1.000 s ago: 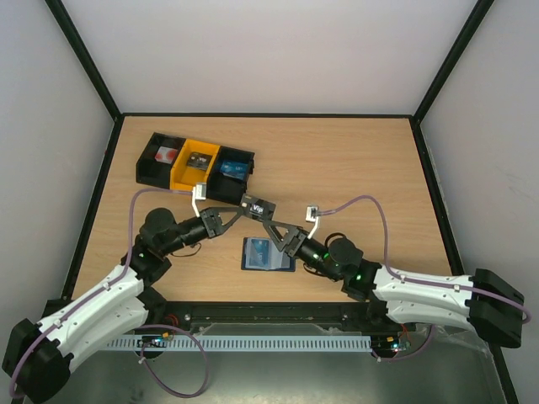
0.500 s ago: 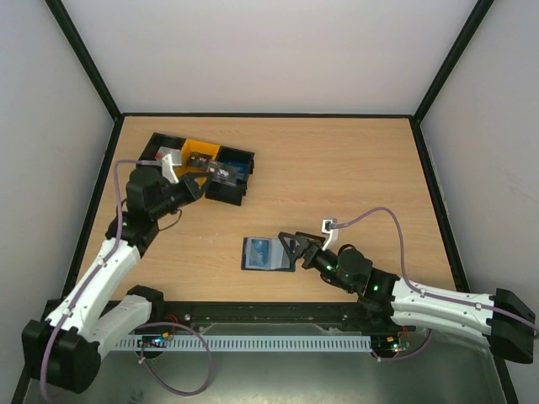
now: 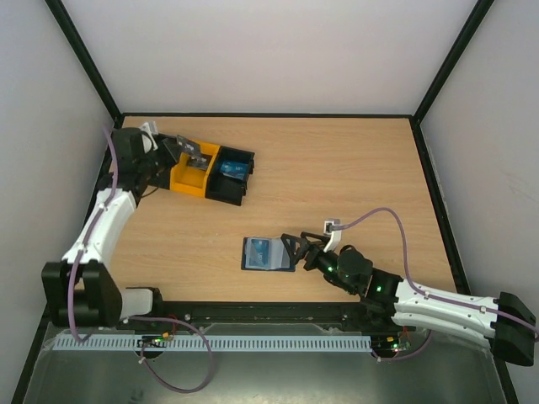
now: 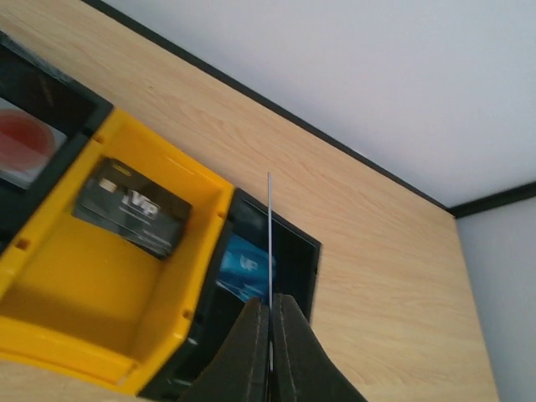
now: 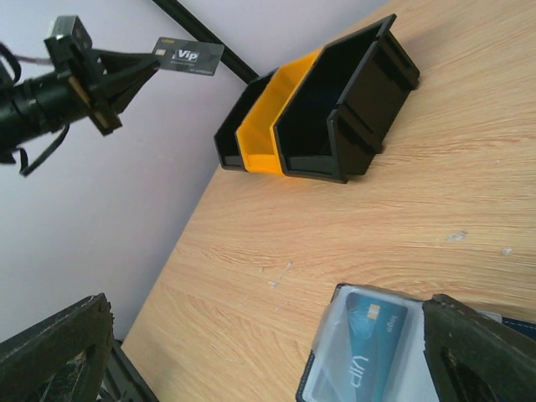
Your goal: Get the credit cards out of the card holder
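Observation:
The card holder (image 3: 268,253) lies open on the table with a blue credit card (image 5: 368,352) under its clear pocket. My right gripper (image 3: 292,247) is open and empty, its fingers spread wide at the holder's right edge; in the right wrist view (image 5: 266,335) the holder (image 5: 335,394) lies between them. My left gripper (image 3: 184,149) is shut on a dark "VIP" credit card (image 3: 196,154) and holds it above the bins. That card shows edge-on in the left wrist view (image 4: 270,234) and flat in the right wrist view (image 5: 188,57).
A row of bins stands at the back left: a black one with a red-and-white item (image 4: 21,142), a yellow bin (image 3: 190,178) holding a dark VIP card (image 4: 131,207), and a black bin (image 3: 234,160) holding a blue card (image 4: 247,266). Black frame rails edge the table.
My left arm has swung from the table's middle to the back-left bins, carrying the dark card. My right gripper has drawn back a little and stays open at the holder.

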